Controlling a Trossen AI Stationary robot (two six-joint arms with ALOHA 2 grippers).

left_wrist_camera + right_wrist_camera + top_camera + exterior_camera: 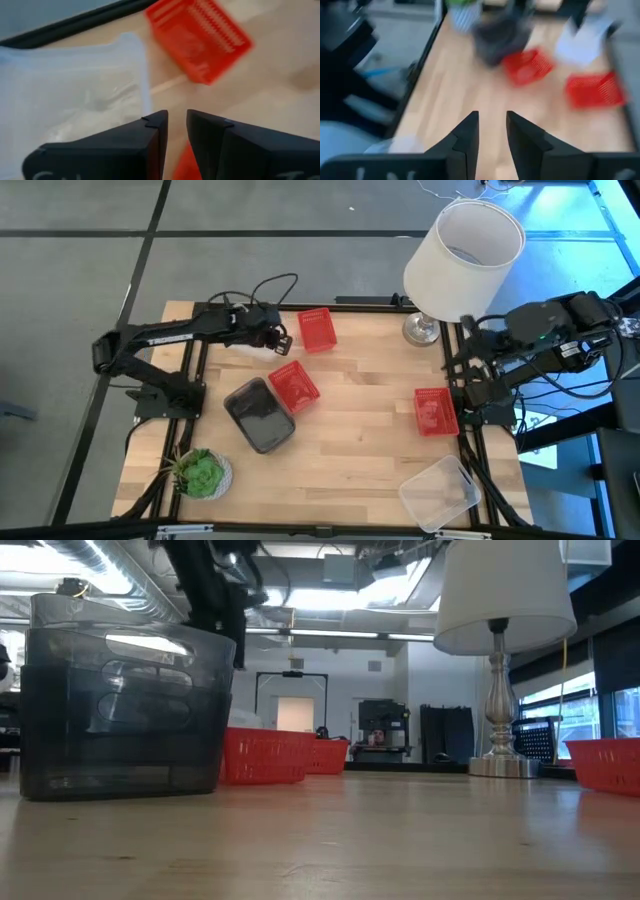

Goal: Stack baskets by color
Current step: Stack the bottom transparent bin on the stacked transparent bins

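On the pale wooden counter (350,430) lie three red perforated plastic baskets. One red basket (316,329) sits near the far edge, a second (294,385) lies near the middle, touching the dark grey translucent plastic basket (259,414) on its left, and a third (435,411) rests near the right edge. A clear translucent plastic basket (439,493) sits at the near right corner of the counter. Another clear basket (65,95) shows in the left wrist view, just beside the far red one.

The left pincer (281,341) hangs over the far left part of the counter, near the far red basket; its dark fingers (150,135) stand a narrow gap apart with nothing between them. The right pincer (492,130) waits at the right edge of the counter, by the third red basket, its fingers likewise slightly parted and empty.

A white lampshade (464,260) stands at the far right, and a green potted plant (200,473) at the near left corner.
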